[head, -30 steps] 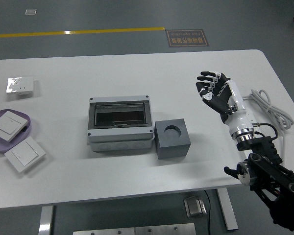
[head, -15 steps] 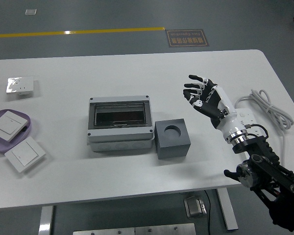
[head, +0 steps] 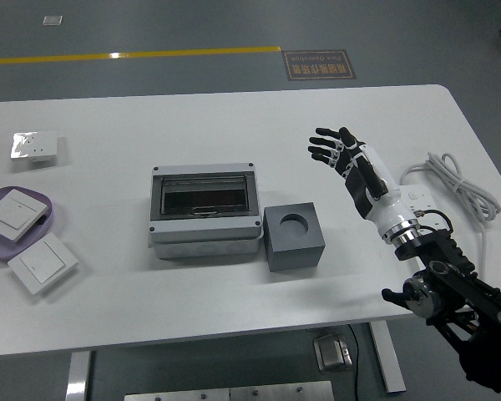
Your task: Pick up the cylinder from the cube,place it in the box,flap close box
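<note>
head view is showing the dark grey cube [head: 295,238] sitting on the white table [head: 234,125], touching the right side of the grey box [head: 204,212]; its round socket is showing on top and no cylinder can be made out. right of the cube, the right hand [head: 348,160] is hovering above the table with fingers [head: 324,144] spread, grasping nothing. far left of the box, switch plates [head: 42,264] are lying by a purple tray [head: 52,219].
</note>
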`<act>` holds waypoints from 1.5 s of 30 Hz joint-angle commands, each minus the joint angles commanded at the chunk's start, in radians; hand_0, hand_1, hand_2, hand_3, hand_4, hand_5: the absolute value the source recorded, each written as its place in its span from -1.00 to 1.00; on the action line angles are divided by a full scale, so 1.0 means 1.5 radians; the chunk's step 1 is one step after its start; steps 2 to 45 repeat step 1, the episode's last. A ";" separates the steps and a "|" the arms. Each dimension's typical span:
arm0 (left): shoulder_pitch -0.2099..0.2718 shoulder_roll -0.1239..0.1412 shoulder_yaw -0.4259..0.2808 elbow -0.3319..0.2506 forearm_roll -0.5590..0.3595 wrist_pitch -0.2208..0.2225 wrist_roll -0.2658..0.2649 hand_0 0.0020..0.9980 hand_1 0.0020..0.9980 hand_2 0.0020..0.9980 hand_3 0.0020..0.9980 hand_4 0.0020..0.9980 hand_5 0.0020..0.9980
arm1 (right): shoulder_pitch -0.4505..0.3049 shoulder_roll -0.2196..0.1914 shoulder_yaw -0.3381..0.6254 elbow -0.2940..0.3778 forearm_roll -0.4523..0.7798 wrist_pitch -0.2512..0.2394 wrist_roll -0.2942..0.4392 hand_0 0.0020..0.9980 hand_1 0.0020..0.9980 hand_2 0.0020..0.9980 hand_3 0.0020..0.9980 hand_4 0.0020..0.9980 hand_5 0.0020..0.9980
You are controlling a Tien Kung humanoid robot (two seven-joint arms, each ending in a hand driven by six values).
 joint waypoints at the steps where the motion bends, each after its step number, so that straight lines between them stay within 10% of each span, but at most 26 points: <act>1: 0.000 0.000 0.001 0.000 0.000 0.000 0.000 0.23 0.26 0.22 0.28 0.42 -0.48 | 0.000 -0.001 -0.001 0.000 0.001 0.000 0.000 0.64 0.48 0.48 0.41 1.00 1.00; 45: 0.000 0.000 0.001 0.000 0.000 0.000 0.000 0.23 0.26 0.22 0.28 0.42 -0.48 | 0.000 -0.001 -0.001 0.000 0.001 0.000 0.000 0.64 0.48 0.48 0.41 1.00 1.00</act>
